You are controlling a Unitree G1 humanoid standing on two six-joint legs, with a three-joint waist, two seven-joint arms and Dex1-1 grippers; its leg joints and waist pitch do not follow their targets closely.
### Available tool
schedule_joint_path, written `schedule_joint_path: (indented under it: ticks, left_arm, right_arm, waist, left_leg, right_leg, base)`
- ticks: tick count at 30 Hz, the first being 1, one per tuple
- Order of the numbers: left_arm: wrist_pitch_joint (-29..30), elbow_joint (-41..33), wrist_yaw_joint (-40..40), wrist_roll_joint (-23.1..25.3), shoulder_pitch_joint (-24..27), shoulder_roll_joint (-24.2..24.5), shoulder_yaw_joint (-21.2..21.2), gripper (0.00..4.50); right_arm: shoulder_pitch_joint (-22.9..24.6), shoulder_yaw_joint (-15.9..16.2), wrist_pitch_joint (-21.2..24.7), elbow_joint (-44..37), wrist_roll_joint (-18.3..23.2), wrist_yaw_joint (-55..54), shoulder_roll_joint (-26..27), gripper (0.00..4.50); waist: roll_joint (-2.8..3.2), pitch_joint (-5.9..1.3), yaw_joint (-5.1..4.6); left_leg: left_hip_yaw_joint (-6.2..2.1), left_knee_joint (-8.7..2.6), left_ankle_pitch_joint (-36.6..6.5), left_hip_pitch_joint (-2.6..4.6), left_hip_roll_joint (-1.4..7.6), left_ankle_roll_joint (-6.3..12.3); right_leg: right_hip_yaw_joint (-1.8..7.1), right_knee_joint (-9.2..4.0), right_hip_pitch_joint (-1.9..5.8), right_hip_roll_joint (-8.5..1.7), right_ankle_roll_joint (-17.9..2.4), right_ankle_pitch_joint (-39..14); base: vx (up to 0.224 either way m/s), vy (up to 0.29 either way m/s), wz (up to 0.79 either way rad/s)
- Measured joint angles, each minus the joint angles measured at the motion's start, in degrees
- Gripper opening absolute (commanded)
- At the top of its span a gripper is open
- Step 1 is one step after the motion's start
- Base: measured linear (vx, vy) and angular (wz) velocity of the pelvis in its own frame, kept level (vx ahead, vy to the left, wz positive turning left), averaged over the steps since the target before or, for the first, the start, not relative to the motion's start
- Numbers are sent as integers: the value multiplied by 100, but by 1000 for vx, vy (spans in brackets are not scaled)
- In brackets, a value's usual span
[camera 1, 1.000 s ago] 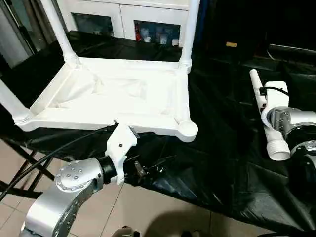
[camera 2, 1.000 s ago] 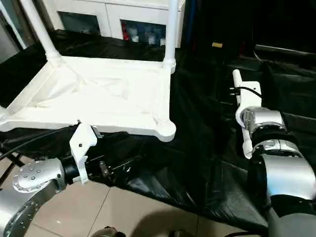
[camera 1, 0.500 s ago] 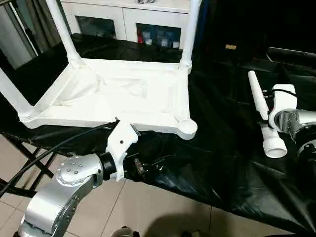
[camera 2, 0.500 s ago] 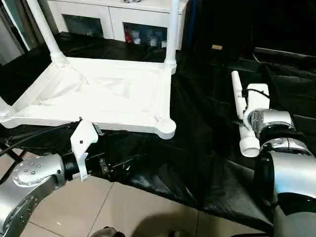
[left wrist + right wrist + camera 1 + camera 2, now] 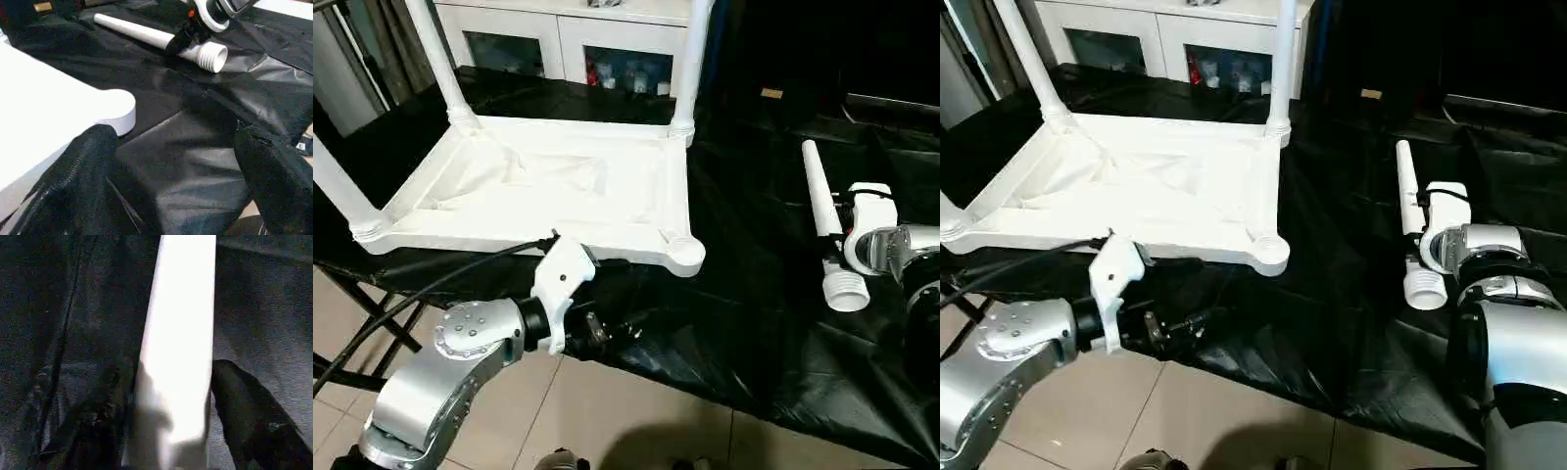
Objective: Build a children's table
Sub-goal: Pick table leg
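Three legs (image 5: 438, 61) upright in tabletop (image 5: 538, 186) (fourth (image 5: 826, 217) between right gripper (image 5: 171, 396) fingers)

Black sheeting (image 5: 744, 323) over my worktop, beige tiled floor (image 5: 636, 421) below, white glass-doored cabinet (image 5: 578, 39) behind

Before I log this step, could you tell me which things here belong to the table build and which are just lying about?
Job:
upturned tabletop
three fitted legs
loose leg between the right gripper fingers

Lying about:
glass-door cabinet
black cover sheet
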Motion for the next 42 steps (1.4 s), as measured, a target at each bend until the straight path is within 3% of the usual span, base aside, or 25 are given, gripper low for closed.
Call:
schedule_joint_path:
  ticks: [10,14,18,23,26,31,36,42]
  left_arm:
    - [-281,429,-7,68,-211,-46,-6,432]
    - [-438,858,269,137,-510,-399,9,432]
    - [-725,1438,945,232,-958,-1090,262,432]
    - [-613,1910,1267,-492,-1394,-1968,777,432]
    - [-263,2007,1308,-1042,-1743,-2305,984,432]
    - [226,2147,1243,-1765,-2070,-2561,1279,432]
    - [759,2244,1182,-2385,-2329,-2664,1452,432]
    - [1100,2298,1111,-2749,-2472,-2729,1485,432]
  right_arm:
    - [45,-258,-10,-4,183,-26,-33,183]
    - [94,-645,-72,-27,555,269,-68,183]
    - [135,-1086,-162,-279,1105,873,40,183]
    - [793,-1262,22,-1887,1895,2258,371,182]
    - [1720,-1317,564,-3855,2767,2695,787,182]
    - [2688,-1344,1113,-6017,3833,3043,1120,182]
    - [3142,-1255,1430,-7128,4294,3188,1296,181]
    - [3381,-1048,1709,-7767,4492,3045,1347,181]
  waist:
    - [44,-15,-4]
    - [92,-20,-5]
    - [132,-20,-12]
    - [160,-31,55]
    - [242,-40,166]
    - [330,-75,316]
    - [345,-85,314]
    - [368,-96,243]
  left_leg:
    - [-1,16,-1,2,6,-2]
    - [0,35,0,0,10,0]
    - [-1,51,1,-9,13,4]
    - [-4,76,34,-29,54,55]
    - [-3,83,36,-42,71,58]
    - [-3,80,39,-59,80,62]
    - [-3,80,42,-60,80,67]
    - [-2,15,26,1,71,40]
  right_leg:
    - [-6,-3,5,0,-6,4]
    - [-6,-3,5,0,-9,17]
    - [-13,-7,4,0,9,29]
    - [-68,-13,6,1,26,26]
    - [-89,-21,10,0,25,27]
    - [-101,-34,8,0,46,14]
    - [-105,-65,28,0,54,16]
    - [-117,-198,128,0,107,49]
  base:
    - [0,0,0]
    - [0,0,0]
    - [0,0,0]
    - [0,0,0]
    - [0,0,0]
    - [0,0,0]
    - [0,0,0]
    - [0,0,0]
